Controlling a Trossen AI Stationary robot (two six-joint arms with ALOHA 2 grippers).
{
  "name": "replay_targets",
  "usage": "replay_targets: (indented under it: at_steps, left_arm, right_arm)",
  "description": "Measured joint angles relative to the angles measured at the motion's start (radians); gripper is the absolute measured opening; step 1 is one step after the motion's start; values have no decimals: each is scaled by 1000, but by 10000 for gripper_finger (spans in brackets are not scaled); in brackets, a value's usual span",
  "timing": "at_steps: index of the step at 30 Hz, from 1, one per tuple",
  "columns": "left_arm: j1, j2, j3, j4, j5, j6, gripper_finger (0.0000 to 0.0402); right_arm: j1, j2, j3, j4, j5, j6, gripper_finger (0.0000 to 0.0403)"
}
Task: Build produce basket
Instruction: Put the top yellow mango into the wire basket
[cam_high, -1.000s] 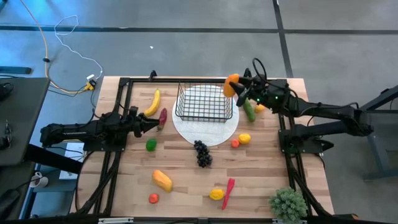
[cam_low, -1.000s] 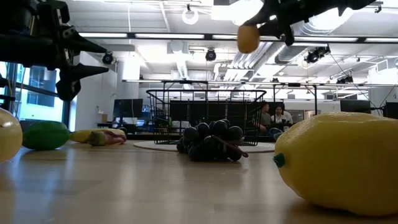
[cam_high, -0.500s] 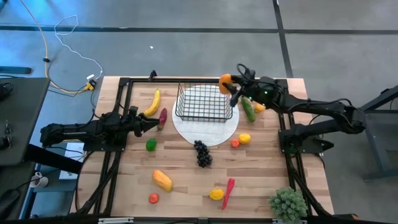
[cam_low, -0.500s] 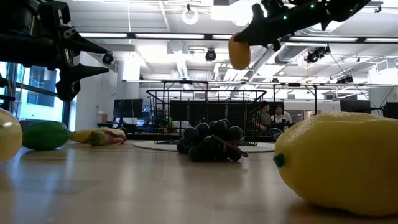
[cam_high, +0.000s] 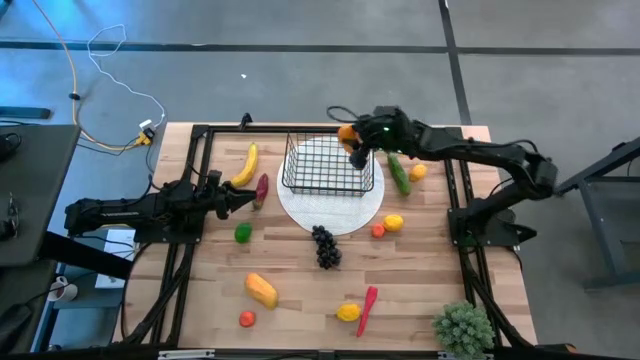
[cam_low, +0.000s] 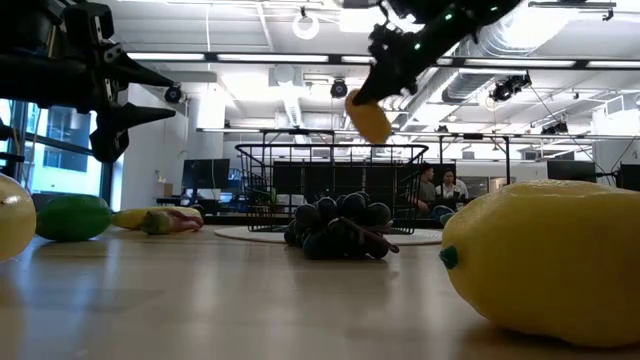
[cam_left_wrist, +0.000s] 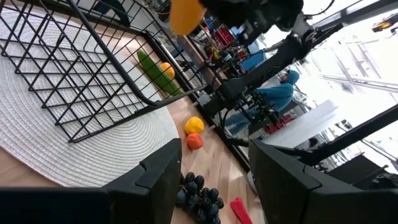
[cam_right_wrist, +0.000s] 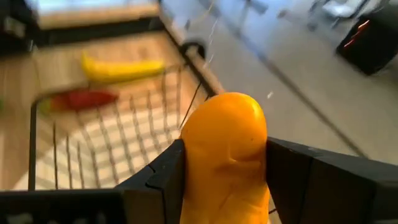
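Note:
My right gripper (cam_high: 354, 145) is shut on an orange-yellow fruit (cam_high: 347, 133), held in the air above the far right corner of the black wire basket (cam_high: 328, 165). The basket stands on a round white plate (cam_high: 330, 218). In the low view the fruit (cam_low: 370, 118) hangs just above the basket's rim (cam_low: 330, 148). My left gripper (cam_high: 245, 200) waits open at the table's left, level, with nothing between its fingers. Other produce lies around on the table: banana (cam_high: 245, 165), grapes (cam_high: 326, 246), cucumber (cam_high: 400, 175). My right gripper pinches the orange-yellow fruit by its two sides (cam_right_wrist: 186, 155) between its two fingers. The fruit's rounded end (cam_right_wrist: 227, 112) sticks out past the fingertips. The fingers come from the table's right, slanting downward. The fruit is lifted clear, above the basket.
A green lime (cam_high: 243, 233), a lemon (cam_high: 393, 223), a red chili (cam_high: 367, 308), a second lemon (cam_high: 347, 312) and a tomato (cam_high: 246, 319) lie on the near half of the table. A green bushy plant (cam_high: 463, 327) stands at the near right corner.
My right gripper has carried the fruit toward the table's left, from beside the basket's far right corner to above it, sinking a little. It has rolled and tipped further downward on the way. The fruit stays in the hold.

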Motion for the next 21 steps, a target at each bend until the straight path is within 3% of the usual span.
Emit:
replay_targets:
  at_steps: [6,21]
  left_arm:
    - [0,0,0,0,3,0,174]
    - [0,0,0,0,4,-2,174]
  right_arm:
    - [-1,143,76,-119,-5,-51,152]
    - [-1,331,80,-147,21,-96,156]
